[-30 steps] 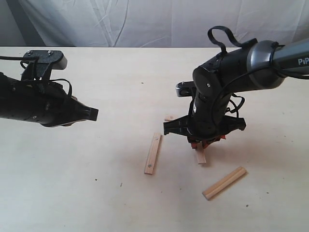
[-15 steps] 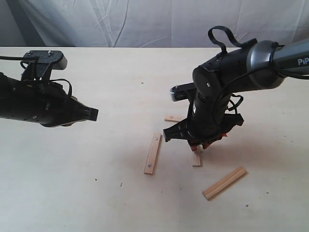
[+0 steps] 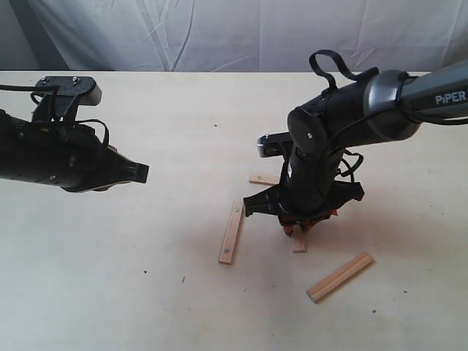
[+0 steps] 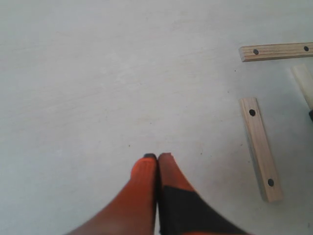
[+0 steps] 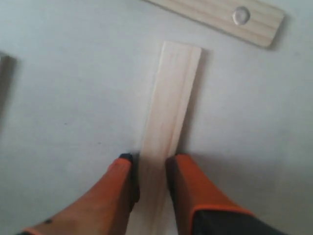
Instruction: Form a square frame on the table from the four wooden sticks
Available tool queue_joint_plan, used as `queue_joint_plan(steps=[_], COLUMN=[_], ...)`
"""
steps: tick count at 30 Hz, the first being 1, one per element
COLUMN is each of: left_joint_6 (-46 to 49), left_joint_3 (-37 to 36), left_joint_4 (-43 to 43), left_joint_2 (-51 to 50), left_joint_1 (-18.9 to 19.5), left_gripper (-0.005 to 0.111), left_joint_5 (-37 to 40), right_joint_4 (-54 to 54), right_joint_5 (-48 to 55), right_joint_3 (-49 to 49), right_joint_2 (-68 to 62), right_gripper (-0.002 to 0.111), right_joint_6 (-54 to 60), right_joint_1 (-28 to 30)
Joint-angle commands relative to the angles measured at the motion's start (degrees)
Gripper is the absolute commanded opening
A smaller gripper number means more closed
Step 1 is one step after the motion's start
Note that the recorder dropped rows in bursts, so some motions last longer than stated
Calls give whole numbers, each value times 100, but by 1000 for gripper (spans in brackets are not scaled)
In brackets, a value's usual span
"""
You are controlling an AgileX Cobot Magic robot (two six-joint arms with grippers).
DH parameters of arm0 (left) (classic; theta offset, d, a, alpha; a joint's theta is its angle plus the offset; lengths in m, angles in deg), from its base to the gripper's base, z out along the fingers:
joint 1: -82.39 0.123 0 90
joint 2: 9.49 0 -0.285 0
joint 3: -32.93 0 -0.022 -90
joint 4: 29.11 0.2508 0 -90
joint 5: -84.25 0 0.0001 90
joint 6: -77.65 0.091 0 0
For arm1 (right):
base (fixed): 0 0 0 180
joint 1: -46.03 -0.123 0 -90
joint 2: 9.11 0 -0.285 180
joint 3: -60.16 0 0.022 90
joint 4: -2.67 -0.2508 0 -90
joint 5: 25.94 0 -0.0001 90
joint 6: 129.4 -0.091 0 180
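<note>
Four wooden sticks lie on the table [image 3: 131, 292]. One stick [image 3: 231, 232] lies left of my right gripper [image 3: 296, 228], and another [image 3: 263, 179] pokes out behind the arm. A third [image 3: 340, 276] lies apart at the front right. The fourth stick [image 5: 168, 112] lies flat between my right gripper's [image 5: 152, 164] fingers; the jaws are open and stand close along its two edges. Its far end almost reaches a holed stick [image 5: 220, 14]. My left gripper [image 4: 157, 156] hovers shut and empty far to the left, also seen in the exterior view [image 3: 144, 172].
A white cloth backdrop [image 3: 219, 29] hangs behind the table's far edge. The left wrist view shows two holed sticks [image 4: 260, 147] [image 4: 276, 51] and a pale stick end [image 4: 304, 83] off to one side of the bare tabletop.
The right wrist has turned and shifted slightly left. The stick under it swung a little, and more of the stick behind the arm shows. The left arm has not moved.
</note>
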Motion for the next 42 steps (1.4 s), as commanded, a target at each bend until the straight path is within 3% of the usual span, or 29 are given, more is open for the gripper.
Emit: queue_joint_plan(steps=[1, 6, 9, 14, 17, 21, 29, 38, 42], left_joint_6=[-2, -2, -2, -2, -2, -2, -2, -2, -2], left_joint_3=[-28, -28, -28, -28, -28, -28, -28, -28, -28], left_joint_4=[-17, -30, -30, -31, -31, -31, -31, -52, -52], left_joint_2=[54, 54, 54, 54, 54, 54, 54, 54, 54], left_joint_1=[-5, -5, -5, -5, -5, -5, -5, -5, -5], left_gripper=[0, 0, 0, 0, 0, 0, 0, 0, 0], left_joint_5=[-2, -2, -2, -39, -90, -90, -90, -46, -46], right_joint_4=[-6, 19, 30, 30, -577, -781, -378, -703, -703], right_joint_5=[5, 79, 214, 483, 551, 619, 1524, -295, -1117], right_joint_3=[29, 29, 29, 29, 29, 29, 109, 2198, 2807], right_joint_2=[-161, -139, -33, 366, 578, 537, 1205, 2512, 2459], right_gripper=[28, 26, -1, 7, 22, 38, 40, 40, 48], right_joint_6=[-32, 286, 1693, 3542, 4593, 5029, 5578, 8025, 8850], right_joint_1=[-7, -7, -7, -7, -7, -7, -7, -7, -7])
